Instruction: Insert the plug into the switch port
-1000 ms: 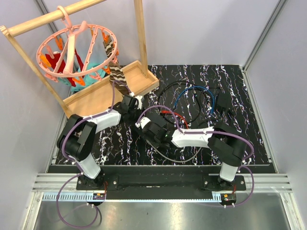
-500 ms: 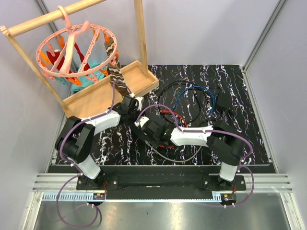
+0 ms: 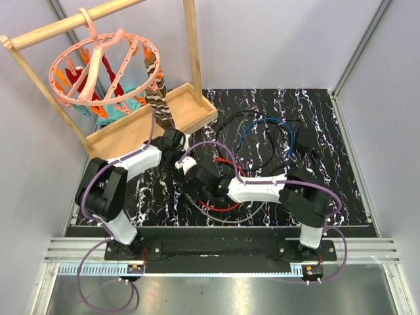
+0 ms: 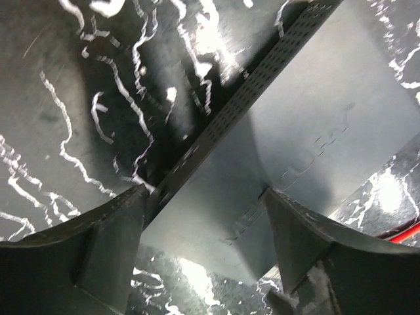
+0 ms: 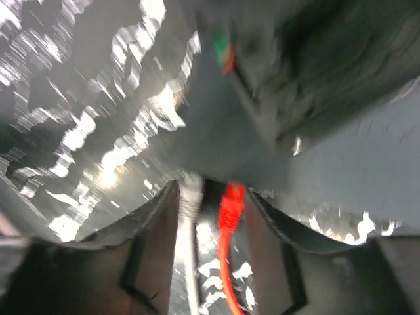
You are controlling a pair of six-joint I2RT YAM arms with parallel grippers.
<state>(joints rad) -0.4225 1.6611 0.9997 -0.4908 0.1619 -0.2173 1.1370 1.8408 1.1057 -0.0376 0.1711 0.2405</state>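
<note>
Item: flat matte black switch box (image 4: 289,131), lying on the black marbled table (image 3: 315,111), left of centre and toward the near edge, and mostly covered from above by both wrists. In the left wrist view its perforated long side (image 4: 249,98) is running slantwise from lower left to upper right. Left hand (image 4: 205,192): its fingers are standing spread wide and straddling one corner of the box. One fingertip is sitting just beside the perforated side and the other is hanging over the top face, and I cannot tell whether either is touching. Right hand (image 5: 213,190): its fingers are spread and pinching nothing that the blurred picture shows, with two connectors lying side by side in the gap. These are a red plug (image 5: 230,203) and a white plug (image 5: 188,197), and the white one is lying close along one finger. By my judgement the red plug is the task's own. Its long axis is pointing straight away from the right hand, and its nose is meeting the box's edge, where the switch port (image 5: 226,178) is lying. I cannot tell whether it is fully seated. Governing relation: plug and port are lying in one line dead ahead of the right hand. That hand is the nearer one for any further push, while the left hand is placed to brace the box.
</note>
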